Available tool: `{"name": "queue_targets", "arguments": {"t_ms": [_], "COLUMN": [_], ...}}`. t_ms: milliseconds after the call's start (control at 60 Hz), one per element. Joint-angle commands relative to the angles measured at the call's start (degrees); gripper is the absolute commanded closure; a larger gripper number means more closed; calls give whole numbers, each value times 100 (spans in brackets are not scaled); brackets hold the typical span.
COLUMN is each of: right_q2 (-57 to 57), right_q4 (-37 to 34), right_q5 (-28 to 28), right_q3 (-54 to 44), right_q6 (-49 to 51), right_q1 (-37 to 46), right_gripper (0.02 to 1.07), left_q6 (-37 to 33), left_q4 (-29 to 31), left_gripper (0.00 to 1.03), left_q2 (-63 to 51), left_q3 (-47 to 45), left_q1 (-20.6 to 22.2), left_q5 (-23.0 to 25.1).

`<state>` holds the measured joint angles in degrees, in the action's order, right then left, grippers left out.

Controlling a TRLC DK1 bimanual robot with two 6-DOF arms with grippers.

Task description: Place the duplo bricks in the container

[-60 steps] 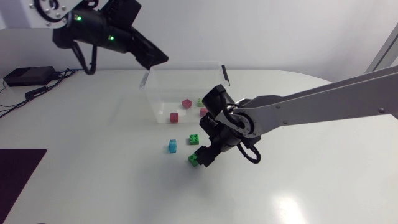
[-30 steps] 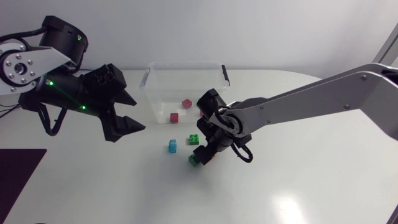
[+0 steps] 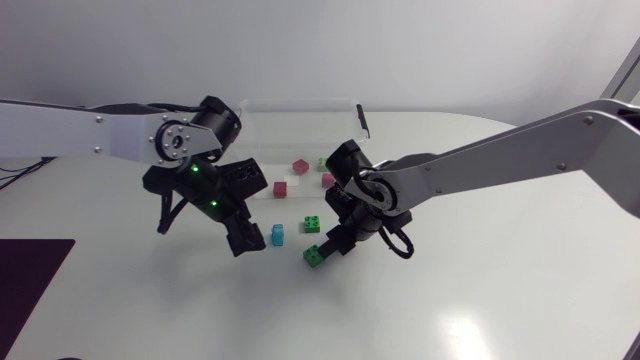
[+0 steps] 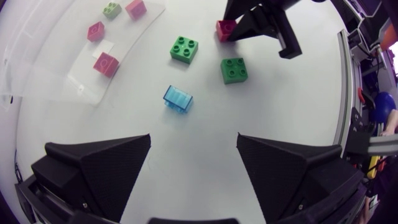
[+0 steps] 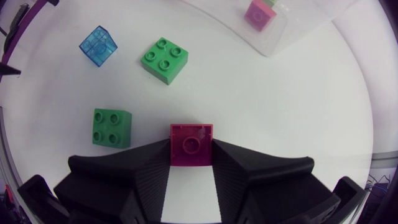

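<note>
The right hand (image 5: pixel 191 148) pinches a magenta brick (image 5: pixel 191 138) from two sides, low over the tabletop (image 3: pixel 480 280). I judge that it grips there because this brick is outside the clear container (image 3: pixel 300 101) and must be carried into it. The container stands near, just beyond the loose bricks, so the way is short.

The left hand (image 4: pixel 194 137) hangs with its fingers spread wide and nothing between them. The translucent blue brick (image 4: pixel 178 99) lies on the tabletop just ahead of it. It seems that this hand lines up on the blue brick as its own pick, so that both arms can work at once. The two hands are near each other, so I think some care is needed that they do not collide.

Now the count. One magenta brick is in the right hand. Three bricks lie loose on the tabletop: the blue one, a green brick (image 5: pixel 112 127) just beside the right hand, and a second green brick (image 5: pixel 164 60) between that one and the container. Inside the container lie four: three pink bricks (image 4: pixel 103 63) and one light green brick (image 4: pixel 112 9). This makes eight bricks, four inside and four outside, so I judge the task about half done.
</note>
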<state>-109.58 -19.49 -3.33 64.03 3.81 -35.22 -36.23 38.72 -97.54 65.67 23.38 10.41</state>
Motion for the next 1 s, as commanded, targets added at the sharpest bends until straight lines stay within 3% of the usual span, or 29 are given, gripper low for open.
{"name": "queue_targets", "arguments": {"t_ms": [0,200,700,917,983], "right_q2": [332,1079,2072,2186,2195], "right_q4": [-108,-398,-961,-1101,-1189], "right_q5": [-71,-71,-185,-282,-291], "right_q3": [-251,-312,48,294,470], "right_q6": [-47,23,102,120,120], "right_q1": [95,358,402,385,385], "right_gripper": [78,78,78,78,78], "left_q6": [520,1294,2366,2621,2647], "left_q4": [74,268,347,356,356], "left_gripper": [6,6,8,18,34], "left_q2": [-389,-1154,-2068,-2217,-2243], "left_q3": [447,1044,1624,1668,1660], "left_q1": [97,264,484,510,501], "left_q5": [-136,-523,-1094,-1147,-1156]}}
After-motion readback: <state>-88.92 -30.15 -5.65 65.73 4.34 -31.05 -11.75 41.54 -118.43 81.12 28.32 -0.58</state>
